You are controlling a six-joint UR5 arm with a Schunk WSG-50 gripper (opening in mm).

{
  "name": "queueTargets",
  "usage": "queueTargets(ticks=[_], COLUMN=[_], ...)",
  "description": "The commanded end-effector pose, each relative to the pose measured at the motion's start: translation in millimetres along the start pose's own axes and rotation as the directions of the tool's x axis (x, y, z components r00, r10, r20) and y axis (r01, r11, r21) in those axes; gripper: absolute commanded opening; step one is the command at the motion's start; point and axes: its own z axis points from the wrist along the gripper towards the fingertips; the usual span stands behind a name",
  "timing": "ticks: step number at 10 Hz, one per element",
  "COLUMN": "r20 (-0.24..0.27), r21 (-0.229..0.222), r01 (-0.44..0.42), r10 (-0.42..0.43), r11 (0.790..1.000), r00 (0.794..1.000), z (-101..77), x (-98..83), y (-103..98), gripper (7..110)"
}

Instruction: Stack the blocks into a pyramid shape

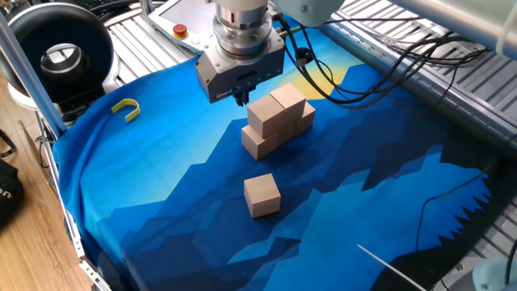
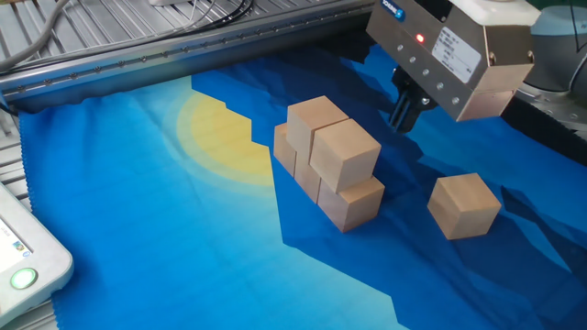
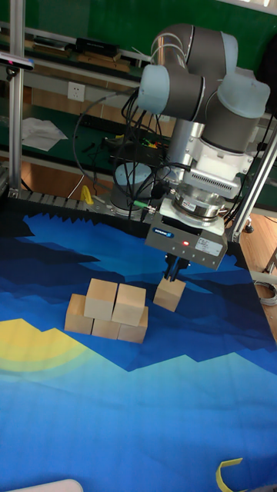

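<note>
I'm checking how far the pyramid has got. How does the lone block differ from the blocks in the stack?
The lone block rests on the blue cloth with open cloth all around it; the stacked blocks press against one another. The lone block sits at cloth level only; the stack has two tiers, two blocks riding on top. The lone block is turned at a different angle from the stack. All are plain tan wooden cubes of matching size, and the gripper touches none.
</note>
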Motion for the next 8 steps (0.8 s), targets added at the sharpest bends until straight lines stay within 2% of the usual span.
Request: queueTargets(ticks=[1,3,4,5,6,7,8], r20=[-0.004,0.01,0.026,0.046,0.002,-0.052,-0.1], r21=[-0.033,-0.047,-0.049,-0.067,-0.073,-0.081,-0.093], r01=[-0.01,0.018,0.049,0.04,0.011,-0.013,-0.043], r10=[0.01,-0.017,-0.048,-0.037,-0.01,0.009,0.034], r11=[0.999,0.999,0.998,0.997,0.997,0.997,0.995], r00=[1.0,1.0,0.999,0.998,1.0,0.999,0.994], z=[-1.1,-1.2,28.2,65.5,91.3,99.8,89.3], x=[0.7,-2.4,-29.2,-48.9,-38.1,-12.8,19.7], y=[7.7,11.1,13.6,20.8,25.9,30.5,35.9], gripper=[7,7,7,7,7,7,7])
